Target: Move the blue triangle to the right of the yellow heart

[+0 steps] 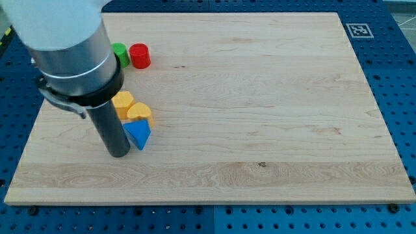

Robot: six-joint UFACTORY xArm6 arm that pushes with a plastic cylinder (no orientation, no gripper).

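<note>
The blue triangle (pixel 138 134) lies on the wooden board at the view's left. The yellow heart (pixel 140 113) sits just above it, touching or nearly touching it. My tip (pixel 119 153) is at the blue triangle's left side, right against it. The rod and the arm's grey housing hide the board above and to the left of the blocks.
A yellow block (pixel 123 101) lies up and left of the heart, partly hidden by the arm. A red cylinder (pixel 140 56) and a green block (pixel 119 53) stand near the board's top left. The board's left edge (pixel 26 146) is well away from my tip.
</note>
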